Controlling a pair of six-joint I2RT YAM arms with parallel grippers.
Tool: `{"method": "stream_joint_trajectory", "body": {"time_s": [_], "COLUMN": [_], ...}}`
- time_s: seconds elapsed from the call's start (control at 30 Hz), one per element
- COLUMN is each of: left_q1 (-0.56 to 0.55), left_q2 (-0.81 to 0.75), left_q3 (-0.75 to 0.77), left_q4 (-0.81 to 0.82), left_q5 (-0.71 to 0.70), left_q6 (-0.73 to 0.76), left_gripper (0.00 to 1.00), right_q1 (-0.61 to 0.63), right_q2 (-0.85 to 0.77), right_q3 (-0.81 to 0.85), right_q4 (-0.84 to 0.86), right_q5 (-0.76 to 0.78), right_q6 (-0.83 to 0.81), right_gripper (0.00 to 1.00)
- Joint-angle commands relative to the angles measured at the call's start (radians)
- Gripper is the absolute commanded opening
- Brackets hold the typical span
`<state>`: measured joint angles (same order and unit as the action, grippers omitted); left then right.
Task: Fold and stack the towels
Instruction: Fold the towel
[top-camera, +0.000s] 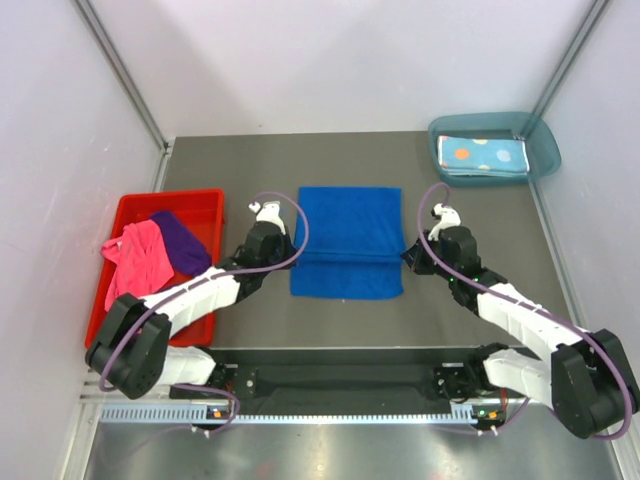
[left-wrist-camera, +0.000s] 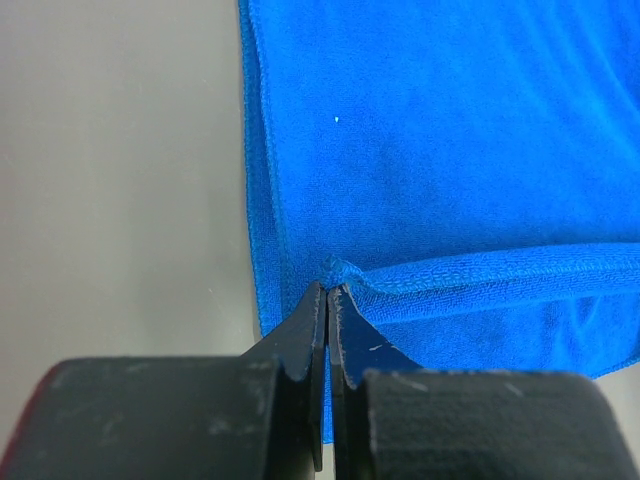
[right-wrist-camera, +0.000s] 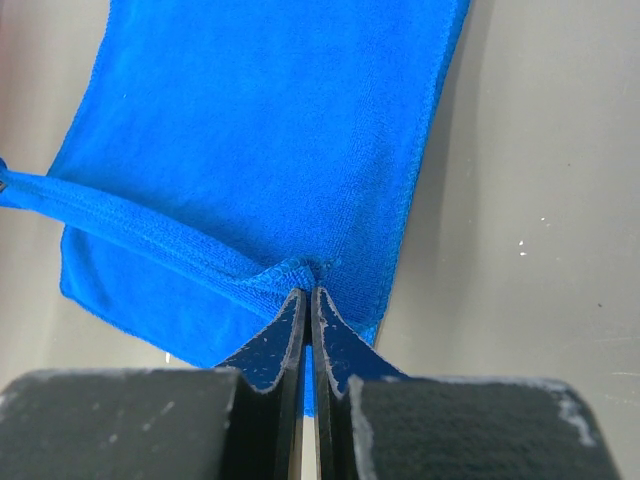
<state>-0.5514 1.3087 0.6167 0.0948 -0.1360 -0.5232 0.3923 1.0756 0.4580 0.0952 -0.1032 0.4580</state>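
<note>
A royal blue towel (top-camera: 347, 240) lies flat in the middle of the table. The edge of its upper layer is lifted into a taut ridge across it. My left gripper (top-camera: 290, 256) is shut on the ridge's left corner, with the cloth bunched at its tips (left-wrist-camera: 328, 285) over the towel (left-wrist-camera: 450, 150). My right gripper (top-camera: 408, 256) is shut on the right corner; its tips (right-wrist-camera: 306, 290) pinch the hem of the towel (right-wrist-camera: 260, 120). A pink towel (top-camera: 135, 255) and a purple towel (top-camera: 182, 240) lie crumpled in the red bin. A folded light blue dotted towel (top-camera: 480, 155) lies in the teal tray.
The red bin (top-camera: 200, 212) stands at the table's left edge beside my left arm. The teal tray (top-camera: 540, 140) sits at the far right corner. White walls enclose the table on three sides.
</note>
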Motion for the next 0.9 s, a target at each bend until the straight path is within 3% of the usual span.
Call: {"method": "stream_joint_trajectory", "body": {"time_s": [0.0,0.87], "left_q1": [-0.001,-0.012], "left_q2": [-0.038,-0.009], "left_q3": [-0.008,-0.103], "left_q4": [0.013,0.043], "left_q5": [-0.028,-0.002], "left_q6": [0.0,-0.038], "left_gripper": [0.0,0.0], "right_q1": [0.016,0.079], "right_q2": [-0.013,0.09], "right_q3": [0.013,-0.038], "right_q4": [0.008,0.021], "right_q5": [0.02,0.06], "right_q6": [0.008,0.062], "right_gripper": [0.0,0.0]}}
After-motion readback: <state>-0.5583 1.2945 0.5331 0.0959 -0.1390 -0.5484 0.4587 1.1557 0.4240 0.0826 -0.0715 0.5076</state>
